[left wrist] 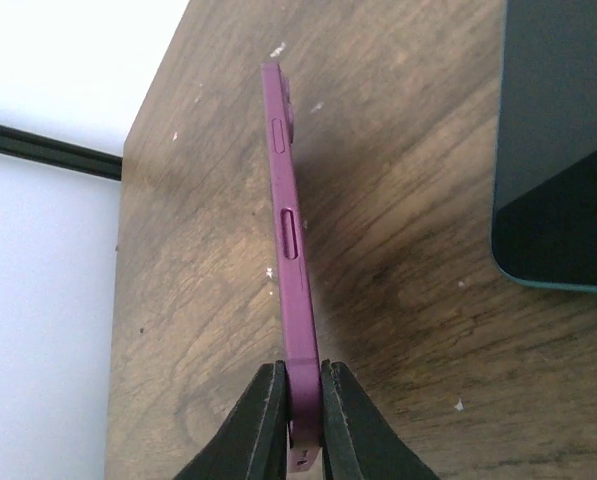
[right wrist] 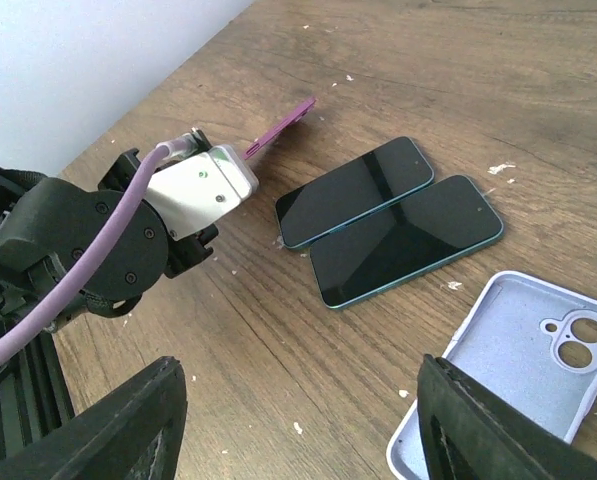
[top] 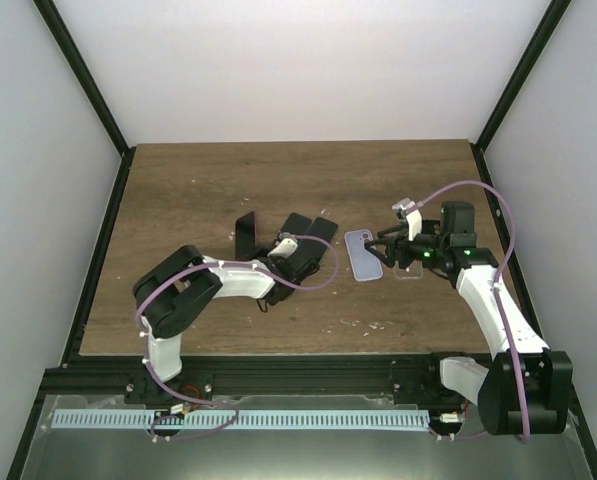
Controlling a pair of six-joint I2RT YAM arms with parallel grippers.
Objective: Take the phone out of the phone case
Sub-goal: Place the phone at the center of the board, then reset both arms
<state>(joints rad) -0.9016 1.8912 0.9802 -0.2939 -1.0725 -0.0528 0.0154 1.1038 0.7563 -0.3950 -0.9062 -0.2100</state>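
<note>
A purple phone case is held on its edge above the table, seen edge-on with its side buttons showing. My left gripper is shut on its near end. It also shows in the top view and the right wrist view. I cannot tell whether a phone is inside it. Two dark-screened phones lie flat side by side, bare. A light blue empty case lies open side up. My right gripper is open and empty, just right of the blue case.
The two phones lie between the purple case and the blue case, close to my left wrist. One phone's corner shows at the right of the left wrist view. Black frame rails run along the table's edges.
</note>
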